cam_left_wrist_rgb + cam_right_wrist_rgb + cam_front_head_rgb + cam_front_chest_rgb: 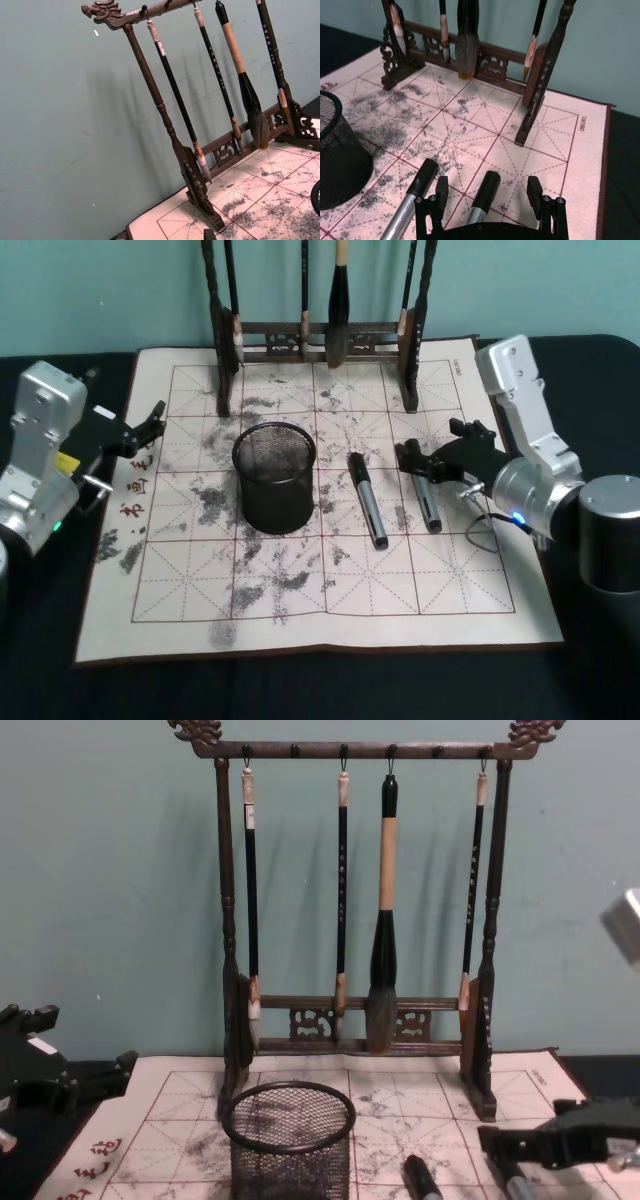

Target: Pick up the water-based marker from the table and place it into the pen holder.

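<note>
One table, one calligraphy mat, one brush rack hanging four brushes, one pen holder mid-mat. Two markers lie flat right of it: left marker free, right marker straddled by the right gripper, jaws apart. Left gripper idles at the mat's left edge (jaws apart too).

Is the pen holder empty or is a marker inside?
Empty: head view shows bare mesh inside the pen holder; both markers lie on the mat.

Pen holder: round black wire-mesh cup with a thick rim, standing upright on the ink-stained, red-gridded mat of the dark table. Left marker and right marker: black caps, grey barrels, lying flat to its right, side by side, apart.
</note>
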